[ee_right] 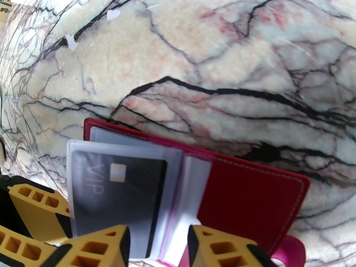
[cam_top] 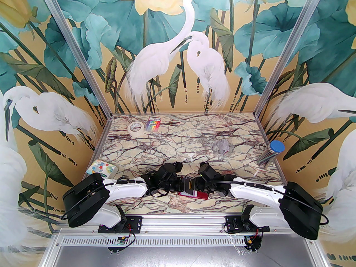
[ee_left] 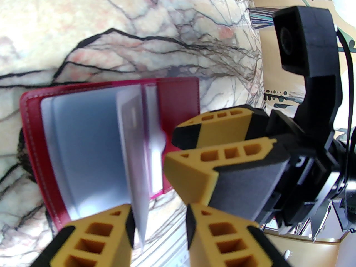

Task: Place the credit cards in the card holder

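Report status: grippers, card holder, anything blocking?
Left gripper open, clear sleeve page between its jaws. Right gripper open over black card. Card holder open on table, black card sleeved. Grippers close together.

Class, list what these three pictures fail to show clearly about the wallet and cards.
Top view: wallet mostly hidden under left arm and right arm.
Left wrist: sleeves blurred; contents unclear.
Right wrist: small print on black card blurred; wallet's near edge cut off by frame and right gripper.

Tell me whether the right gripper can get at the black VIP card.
Probably yes: the right gripper hangs open at the edge of the black VIP card, though a clear sleeve covers it.
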Available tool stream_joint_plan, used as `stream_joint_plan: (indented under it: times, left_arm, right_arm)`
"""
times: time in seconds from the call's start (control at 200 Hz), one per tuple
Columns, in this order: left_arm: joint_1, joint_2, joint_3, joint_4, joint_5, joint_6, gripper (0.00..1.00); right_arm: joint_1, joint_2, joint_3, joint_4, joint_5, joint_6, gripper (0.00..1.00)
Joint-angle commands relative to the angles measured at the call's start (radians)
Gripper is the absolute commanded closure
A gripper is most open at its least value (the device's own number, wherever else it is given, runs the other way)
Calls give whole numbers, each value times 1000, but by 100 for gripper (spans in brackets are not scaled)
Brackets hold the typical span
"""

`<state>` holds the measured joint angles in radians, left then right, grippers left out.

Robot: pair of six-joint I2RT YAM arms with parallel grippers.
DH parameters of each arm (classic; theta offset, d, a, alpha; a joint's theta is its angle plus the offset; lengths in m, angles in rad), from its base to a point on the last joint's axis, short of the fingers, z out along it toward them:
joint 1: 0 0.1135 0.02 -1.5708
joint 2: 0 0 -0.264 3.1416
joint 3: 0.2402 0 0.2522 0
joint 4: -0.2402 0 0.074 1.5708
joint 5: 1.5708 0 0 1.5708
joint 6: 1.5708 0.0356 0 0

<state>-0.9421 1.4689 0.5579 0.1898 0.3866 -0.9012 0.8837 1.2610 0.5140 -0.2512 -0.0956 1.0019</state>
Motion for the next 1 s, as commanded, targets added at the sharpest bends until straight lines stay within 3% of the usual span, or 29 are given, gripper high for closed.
stream_joint_plan:
  times: [0.0,0.565,0.995]
  left_arm:
    - [-24,29,45,23,10,2,64]
    - [-64,103,115,68,32,-1,63]
    - [-75,153,148,84,46,-8,63]
  right_arm:
    - [-3,-36,-21,-14,29,18,56]
    - [-115,-261,-133,-11,-8,64,50]
    - [-178,-329,-148,-80,-16,52,50]
